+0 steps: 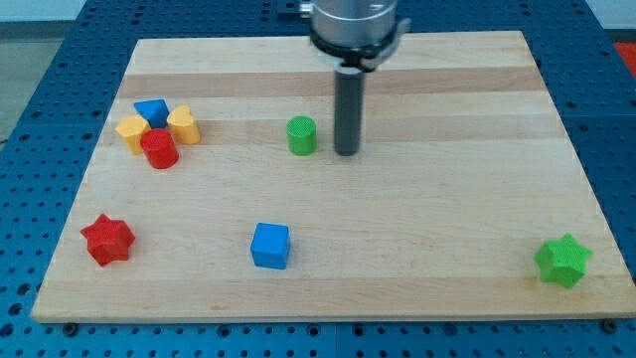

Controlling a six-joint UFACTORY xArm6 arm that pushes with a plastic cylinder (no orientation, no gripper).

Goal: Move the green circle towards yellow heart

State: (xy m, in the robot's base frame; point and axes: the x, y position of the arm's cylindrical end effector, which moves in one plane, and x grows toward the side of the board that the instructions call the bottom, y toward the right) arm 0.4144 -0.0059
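The green circle stands on the wooden board a little above its middle. The yellow heart lies at the view's left, in a tight cluster with other blocks. My tip rests on the board just to the right of the green circle, a small gap between them. The rod rises straight up to the arm's head at the view's top.
A blue triangle-like block, a yellow hexagon-like block and a red cylinder crowd the yellow heart. A red star lies bottom left, a blue cube bottom middle, a green star bottom right.
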